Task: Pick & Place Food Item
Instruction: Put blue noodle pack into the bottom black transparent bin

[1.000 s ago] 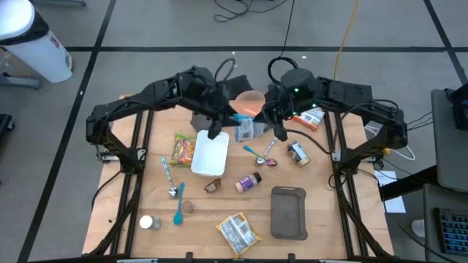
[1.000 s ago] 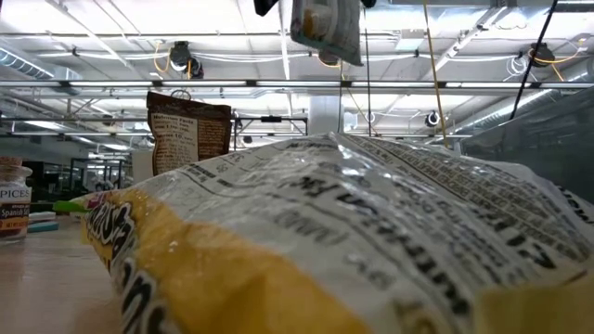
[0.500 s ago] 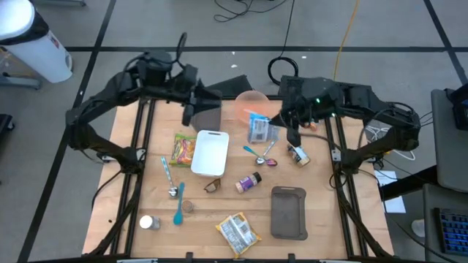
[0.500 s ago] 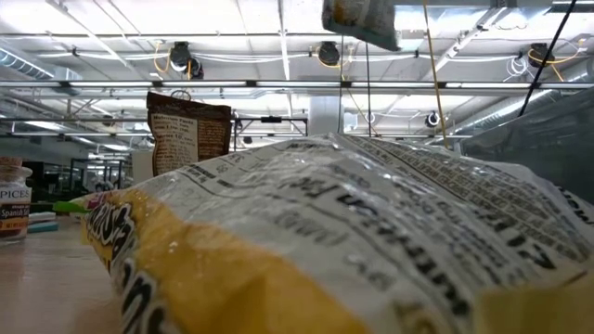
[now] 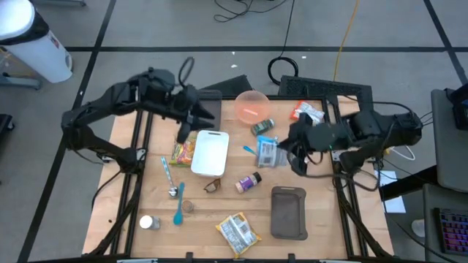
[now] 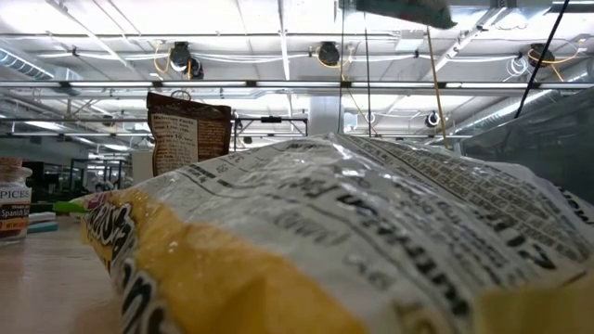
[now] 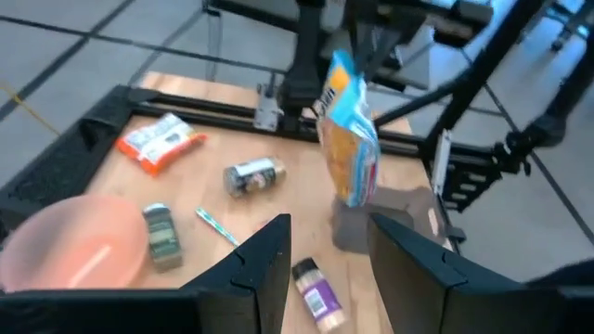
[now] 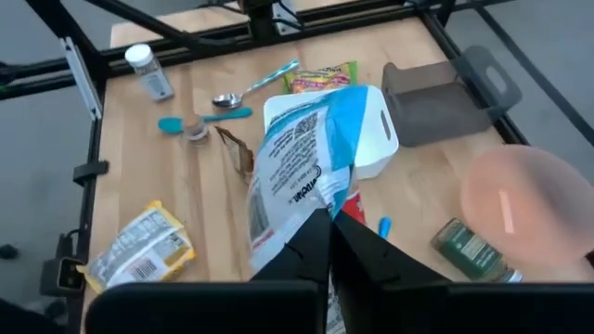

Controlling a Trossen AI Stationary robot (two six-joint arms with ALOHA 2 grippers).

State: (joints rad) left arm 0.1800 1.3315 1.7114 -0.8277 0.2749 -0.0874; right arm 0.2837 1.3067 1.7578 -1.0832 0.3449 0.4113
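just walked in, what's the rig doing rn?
The right gripper is shut on a blue-and-white snack bag, holding it in the air above the table, near the white tray. The left gripper is open and holds nothing, hovering over the table's far left part. Other packets, spice jars and spoons lie on the table.

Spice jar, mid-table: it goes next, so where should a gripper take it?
Take the spice jar across its mid-body, from straight above, fingers square to its length: it lies on its side, bare table either side. The left gripper is open; the right gripper holds a bag.
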